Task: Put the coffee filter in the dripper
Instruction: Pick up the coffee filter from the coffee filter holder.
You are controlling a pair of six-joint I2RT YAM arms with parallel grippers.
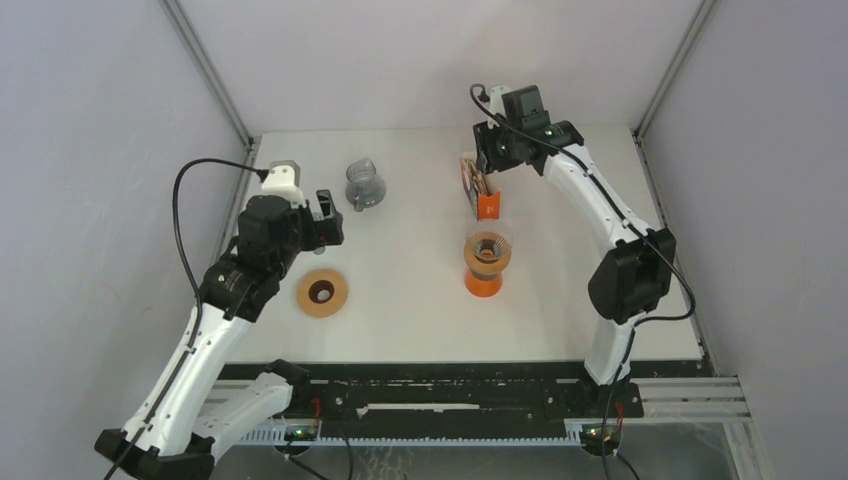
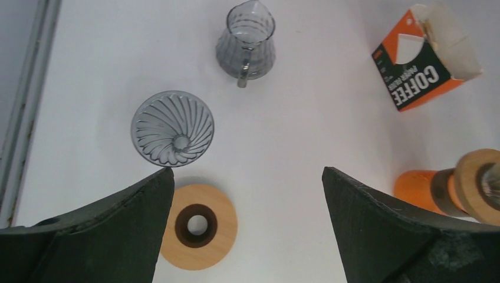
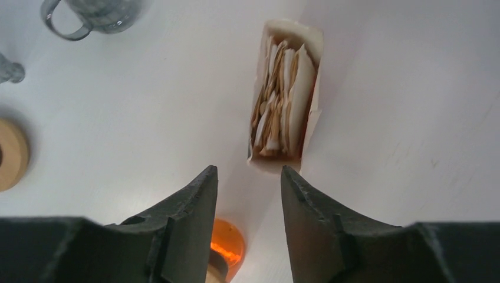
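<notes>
The clear ribbed glass dripper (image 2: 173, 128) stands on the table, just beyond my left fingertip; in the top view my left gripper hides most of it. My left gripper (image 2: 247, 171) (image 1: 328, 220) is wide open and empty above the table. The paper coffee filters (image 3: 282, 97) stand packed in an open orange box (image 1: 480, 192) (image 2: 421, 62). My right gripper (image 3: 247, 174) (image 1: 488, 150) hovers above the box, a little to its near side, jaws open and empty.
A glass carafe (image 1: 365, 185) (image 2: 246, 41) stands at the back. A wooden ring (image 1: 321, 293) (image 2: 197, 226) lies below my left gripper. An orange stand with a wooden collar on top (image 1: 487, 262) (image 2: 454, 188) stands in front of the box.
</notes>
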